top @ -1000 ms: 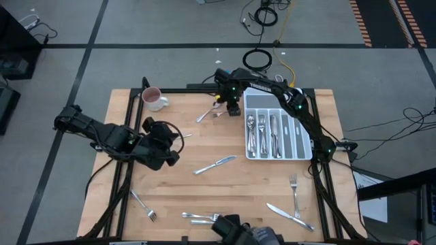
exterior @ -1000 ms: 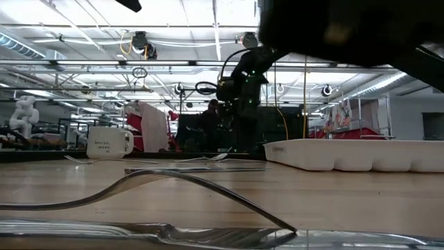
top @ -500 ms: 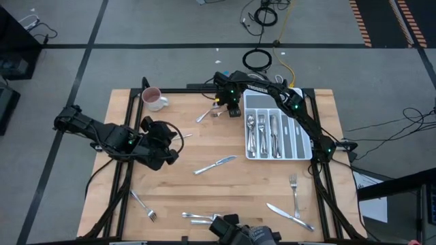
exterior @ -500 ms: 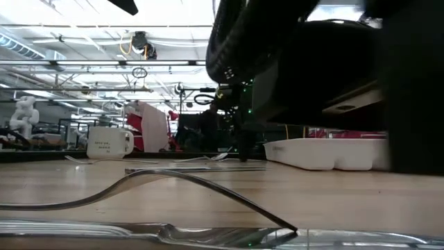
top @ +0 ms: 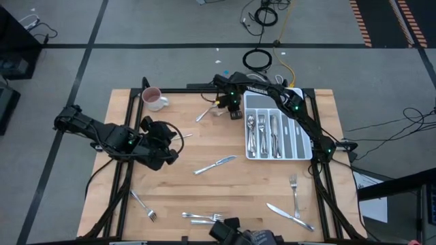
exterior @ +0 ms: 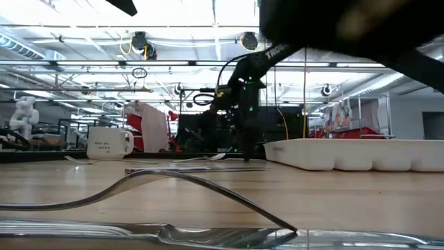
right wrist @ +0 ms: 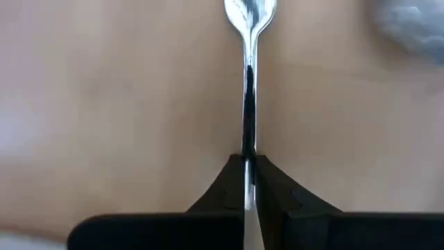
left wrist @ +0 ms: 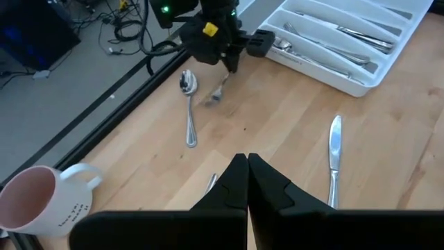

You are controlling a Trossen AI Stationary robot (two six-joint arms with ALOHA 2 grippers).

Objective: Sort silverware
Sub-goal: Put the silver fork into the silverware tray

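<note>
My right gripper (top: 227, 109) stands at the table's far middle, just left of the white tray (top: 298, 151), pointing down and shut on a slim silver piece of silverware (right wrist: 248, 83); fork or spoon, I cannot tell. A spoon (left wrist: 189, 104) lies flat on the table beside it. My left gripper (left wrist: 248, 173) hovers shut over the table's left middle with nothing between its fingers. More silverware lies flat on the wood: a knife (top: 215, 164), a fork (top: 144, 205), a fork (top: 294, 190), a knife (top: 289, 214). My right gripper pinches the piece's thin handle (right wrist: 248, 149) between its two fingers, coming from above. The handle runs on from the fingertips to the wider head end (right wrist: 250, 10). In the left wrist view the piece (left wrist: 218, 92) slants down below the fingers; whether it is clear of the table I cannot tell.
The tray holds several pieces in its compartments. A white mug with a pink inside (top: 153, 99) stands at the far left. More silverware (top: 201, 217) lies at the near edge. Bare wood stretches across the table's middle.
My right gripper has stayed almost in place beside the tray, and its fingers have closed on the piece next to the spoon. My left gripper has kept still.
</note>
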